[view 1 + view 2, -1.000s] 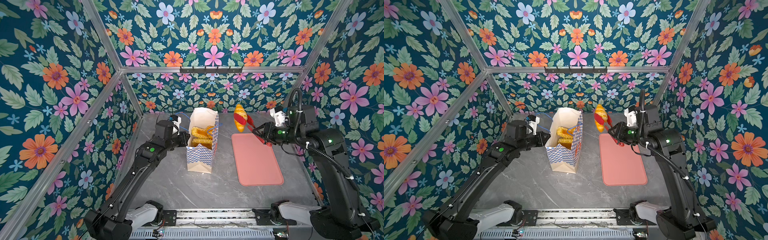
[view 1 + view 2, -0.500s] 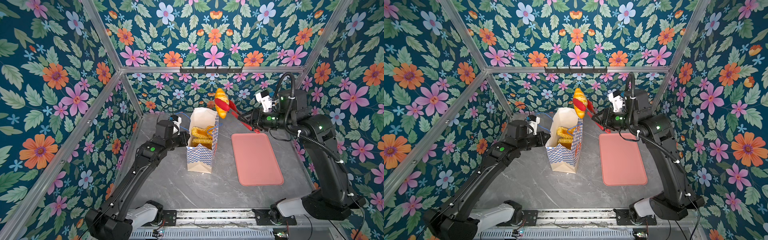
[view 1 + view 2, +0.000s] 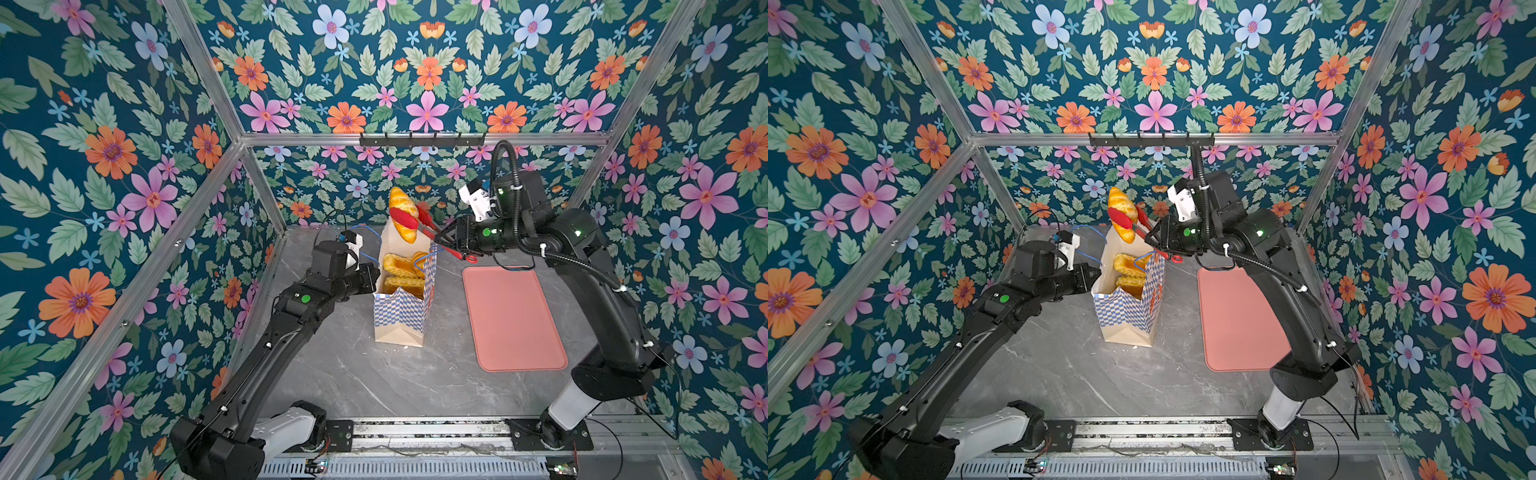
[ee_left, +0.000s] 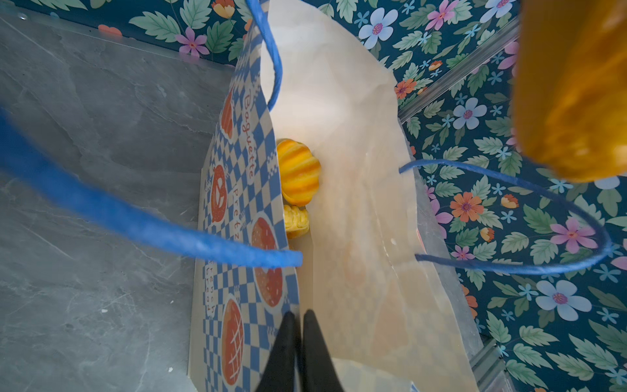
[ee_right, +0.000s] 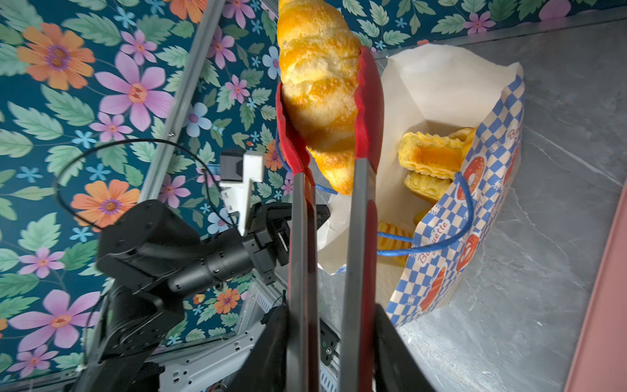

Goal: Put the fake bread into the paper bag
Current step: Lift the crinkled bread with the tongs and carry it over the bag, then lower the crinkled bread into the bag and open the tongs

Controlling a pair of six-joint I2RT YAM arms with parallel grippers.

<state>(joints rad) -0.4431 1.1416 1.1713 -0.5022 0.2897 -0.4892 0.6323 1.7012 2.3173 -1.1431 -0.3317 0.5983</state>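
Both top views show our right tool [image 3: 449,237], squeezing the tongs [image 3: 428,220], has carried the fake bread [image 3: 400,200] over the mouth of the paper bag [image 3: 401,316]; our left tool [image 4: 298,319] pinches the rim. Release next, we judge.

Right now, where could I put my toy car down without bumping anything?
The whole pink tray is bare. So is the grey table in front of the paper bag, between both arms. It's crowded at the bag's mouth: bread inside, the left gripper pinching its edge, tongs holding a croissant above.
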